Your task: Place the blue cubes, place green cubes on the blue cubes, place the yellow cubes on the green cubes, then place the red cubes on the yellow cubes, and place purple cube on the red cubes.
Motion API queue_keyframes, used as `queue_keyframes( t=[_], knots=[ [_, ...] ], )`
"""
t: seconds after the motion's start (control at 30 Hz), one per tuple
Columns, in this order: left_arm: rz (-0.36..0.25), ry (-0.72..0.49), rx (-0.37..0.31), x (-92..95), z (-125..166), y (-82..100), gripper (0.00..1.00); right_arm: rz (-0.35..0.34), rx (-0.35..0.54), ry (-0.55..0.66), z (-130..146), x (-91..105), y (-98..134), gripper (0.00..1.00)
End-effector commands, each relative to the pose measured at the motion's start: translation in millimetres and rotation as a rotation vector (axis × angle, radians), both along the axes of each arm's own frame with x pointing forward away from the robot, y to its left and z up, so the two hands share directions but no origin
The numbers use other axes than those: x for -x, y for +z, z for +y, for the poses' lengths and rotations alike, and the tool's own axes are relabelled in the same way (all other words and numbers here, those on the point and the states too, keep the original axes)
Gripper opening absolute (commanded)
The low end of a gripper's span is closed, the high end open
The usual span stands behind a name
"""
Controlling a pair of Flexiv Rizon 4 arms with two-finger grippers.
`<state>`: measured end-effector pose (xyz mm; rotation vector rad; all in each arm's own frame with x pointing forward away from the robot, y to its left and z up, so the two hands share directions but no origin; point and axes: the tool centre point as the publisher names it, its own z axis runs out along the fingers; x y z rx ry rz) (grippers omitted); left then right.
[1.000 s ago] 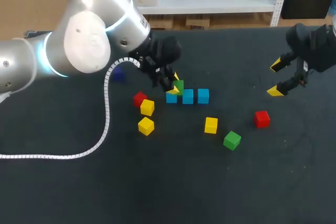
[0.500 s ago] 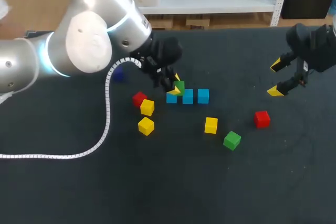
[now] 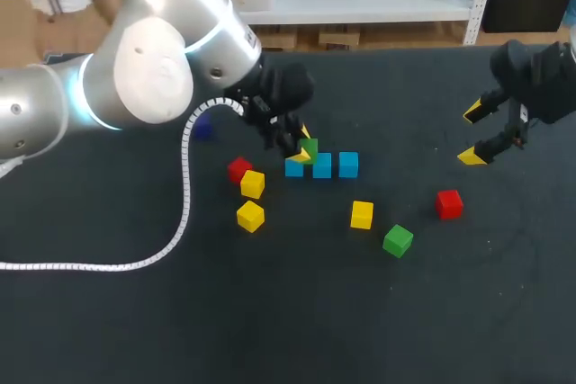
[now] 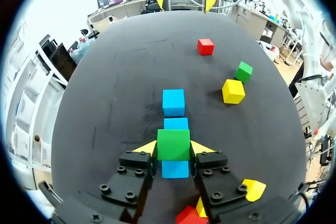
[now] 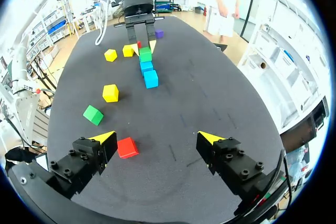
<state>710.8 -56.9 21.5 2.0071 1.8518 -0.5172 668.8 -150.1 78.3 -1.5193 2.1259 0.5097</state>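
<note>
Holding unchanged since a second ago: left gripper point(image 4: 174, 148) clamped on green cube point(image 4: 173, 141) over the gap between the row's nine-o'clock and middle blue cubes. Release judged pending. Right gripper point(image 3: 472, 135), three o'clock, fingers apart, idle

Bright, even overhead light, matte black bench point(image 3: 297, 312), soft sheen on the white shell of the left arm point(image 3: 148, 69), faint short shadow beside the yellow cube point(image 4: 233, 91), wrist-view edges bowed.

The table point(image 3: 432, 312) has a dark, near-black matte top with a faint speckle, like felt. Light falls evenly across it, and its far edge runs straight.
</note>
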Motion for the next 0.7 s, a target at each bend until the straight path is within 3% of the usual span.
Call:
queue_keyframes(
  t=[0.03, 0.13, 0.27, 0.33, 0.43, 0.53, 0.7],
  knots=[
    [0.001, -0.006, -0.002, 0.0, -0.3, 0.2, 0.18, 0.0, -0.002, 0.001, -0.1, -0.4, -0.4, 1.0],
    [0.0, -0.007, -0.003, 0.7, 0.0, 0.1, 0.17, 0.0, -0.002, 0.001, -0.1, -0.4, -0.4, 1.0],
    [0.003, -0.006, -0.004, 2.0, 0.2, -0.2, 0.27, 0.0, -0.002, 0.001, -0.1, -0.4, -0.4, 1.0],
    [0.005, -0.007, -0.005, 2.5, 0.3, -0.6, 0.36, 0.0, -0.002, 0.001, -0.1, -0.4, -0.4, 1.0],
    [0.009, -0.006, -0.008, 2.8, 0.5, -1.0, 0.71, 0.0, -0.002, 0.001, -0.1, -0.4, -0.4, 1.0],
    [0.014, -0.005, -0.015, 2.7, 0.4, -1.1, 0.96, 0.0, -0.002, 0.001, -0.1, -0.4, -0.4, 1.0],
    [0.023, -0.003, -0.017, 1.6, -0.3, -1.5, 1.0, 0.0, -0.002, 0.001, -0.1, -0.4, -0.4, 1.0]
  ],
)
